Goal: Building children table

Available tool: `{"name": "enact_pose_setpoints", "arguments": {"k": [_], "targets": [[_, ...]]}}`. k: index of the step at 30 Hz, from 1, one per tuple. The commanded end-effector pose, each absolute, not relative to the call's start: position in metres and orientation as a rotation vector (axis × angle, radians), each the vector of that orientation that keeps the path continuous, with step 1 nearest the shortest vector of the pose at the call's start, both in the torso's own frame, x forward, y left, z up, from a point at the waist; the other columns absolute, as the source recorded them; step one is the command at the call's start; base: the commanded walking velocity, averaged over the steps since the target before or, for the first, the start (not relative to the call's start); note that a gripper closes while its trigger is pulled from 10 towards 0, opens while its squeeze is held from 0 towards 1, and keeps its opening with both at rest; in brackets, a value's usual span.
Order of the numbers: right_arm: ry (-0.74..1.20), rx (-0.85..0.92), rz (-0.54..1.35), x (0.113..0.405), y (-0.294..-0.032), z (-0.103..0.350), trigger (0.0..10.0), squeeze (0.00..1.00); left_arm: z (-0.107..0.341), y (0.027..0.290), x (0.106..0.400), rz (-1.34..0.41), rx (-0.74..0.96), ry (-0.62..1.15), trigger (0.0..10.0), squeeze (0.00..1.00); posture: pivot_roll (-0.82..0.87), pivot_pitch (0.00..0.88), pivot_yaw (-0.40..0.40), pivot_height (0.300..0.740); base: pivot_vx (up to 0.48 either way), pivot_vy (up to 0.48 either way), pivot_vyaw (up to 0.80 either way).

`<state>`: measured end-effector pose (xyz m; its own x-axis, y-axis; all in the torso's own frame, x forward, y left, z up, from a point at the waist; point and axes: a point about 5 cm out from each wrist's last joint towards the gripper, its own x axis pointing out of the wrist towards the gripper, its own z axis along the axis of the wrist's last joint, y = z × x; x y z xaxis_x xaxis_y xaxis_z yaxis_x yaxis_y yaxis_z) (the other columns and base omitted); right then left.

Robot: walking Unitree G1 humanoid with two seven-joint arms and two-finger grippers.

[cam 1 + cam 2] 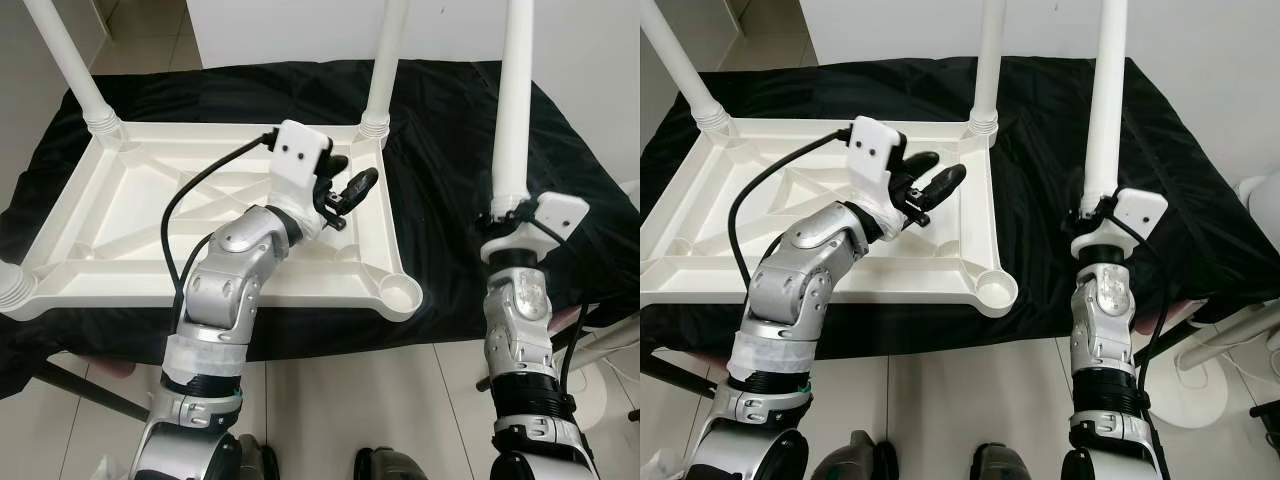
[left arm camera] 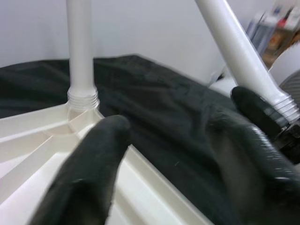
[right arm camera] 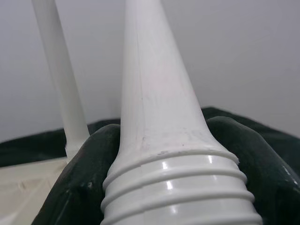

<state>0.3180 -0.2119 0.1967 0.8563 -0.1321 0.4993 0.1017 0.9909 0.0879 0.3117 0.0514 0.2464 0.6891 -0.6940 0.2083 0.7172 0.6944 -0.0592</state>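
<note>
A white plastic tabletop (image 1: 150,215) lies upside down on a black cloth. White legs stand in its far left socket (image 1: 65,60) and far right socket (image 1: 385,60), and a ribbed collar (image 1: 12,285) shows at the near left corner. The near right socket (image 1: 400,293) is an empty cup. My left gripper (image 1: 345,190) hovers open over the tabletop's right side with nothing between its fingers (image 2: 89,178). To the right of the tabletop, my right gripper (image 1: 505,215) is shut on a loose white leg (image 1: 515,100), held upright just above its threaded end (image 3: 173,187).
The black cloth (image 1: 450,150) covers the whole work surface and hangs over its front edge. Beige floor tiles (image 1: 400,400) lie below. A white round stand base (image 1: 590,385) and a cable sit on the floor at the right. A white wall rises behind.
</note>
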Motion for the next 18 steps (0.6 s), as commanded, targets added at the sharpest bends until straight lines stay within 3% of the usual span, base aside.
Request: {"name": "enact_pose_setpoints", "arguments": {"k": [1,6,7,8,9,18], "targets": [[-0.606,0.05,-0.117,0.318,-0.208,0.212,10.0,0.0,0.25,0.047,0.308,-0.906,-0.164,-0.186,10.0,1.0,-0.13,0.014,0.052,0.74,0.0,0.0,0.0],[-0.688,0.046,-0.092,0.322,-0.206,0.237,10.0,0.0,0.258,0.045,0.312,-0.924,-0.146,-0.216,10.0,1.0,-0.13,0.004,0.052,0.74,0.0,0.0,0.0],[-0.707,0.046,-0.064,0.325,-0.202,0.245,10.0,0.0,0.26,0.044,0.313,-0.926,-0.141,-0.215,10.0,0.52,-0.14,0.0,0.05,0.74,0.0,0.0,0.0],[-0.707,0.046,-0.064,0.325,-0.202,0.245,10.0,0.0,0.26,0.044,0.313,-0.926,-0.141,-0.215,10.0,0.52,-0.14,0.0,0.05,0.74,0.0,0.0,0.0],[-0.722,0.045,-0.041,0.327,-0.199,0.251,10.0,0.0,0.261,0.042,0.315,-0.932,-0.133,-0.204,10.0,0.0,-0.14,0.0,0.05,0.74,0.0,0.0,0.0],[-0.794,0.032,0.087,0.327,-0.175,0.271,10.0,0.0,0.27,0.047,0.314,-0.971,-0.284,-0.164,10.0,0.0,-0.12,0.0,0.04,0.74,0.0,0.0,0.0]]}}
